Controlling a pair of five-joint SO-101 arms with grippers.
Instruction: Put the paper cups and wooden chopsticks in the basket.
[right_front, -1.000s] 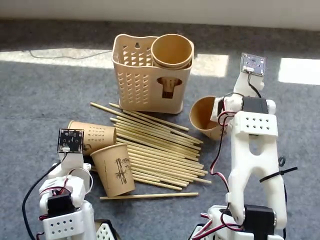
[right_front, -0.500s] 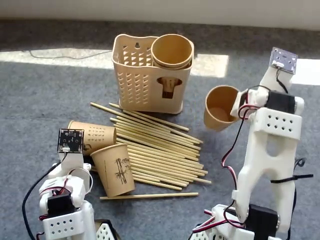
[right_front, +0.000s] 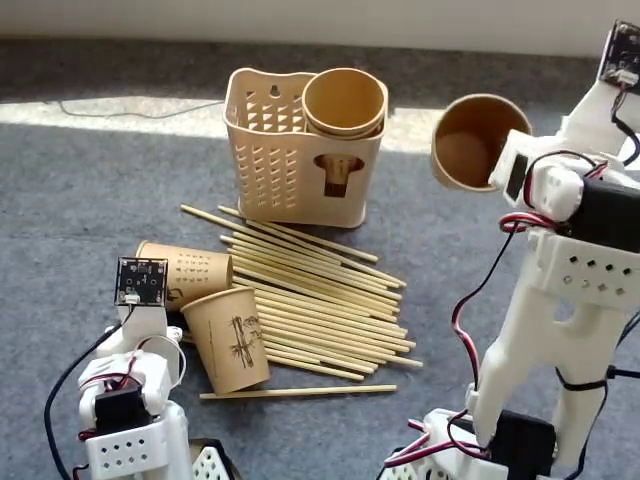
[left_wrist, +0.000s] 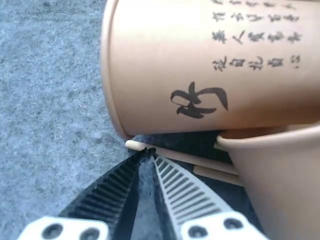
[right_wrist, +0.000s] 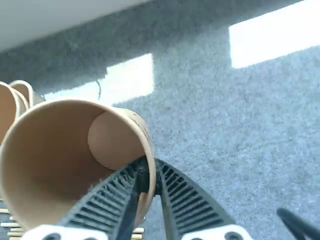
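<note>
One basket (right_front: 262, 165): upright behind the pile, with stacked cups (right_front: 344, 100) seated in one end.
Chopstick pile (right_front: 320, 295): spread flat on the carpet (right_front: 80, 200); light, stiff, pretty slippery, probably best pinched mid-length.
Held cup (right_front: 478, 140): raised in the air beside the basket; thin paper, easily crushed, so only the rim wall is pinched.
Loose cups (right_front: 185, 270): two set by the left arm (right_front: 130, 400), against the pile.
Right gripper (right_wrist: 148, 170): clamped across the Held cup's rim.
Left gripper (left_wrist: 148, 151): closed on nothing, tips by a chopstick end.

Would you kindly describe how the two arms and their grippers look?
The left arm and right arm are white plastic with black motors, perforated brackets and red, black and white cables. The left gripper and right gripper have ribbed, tapering fingers.
</note>
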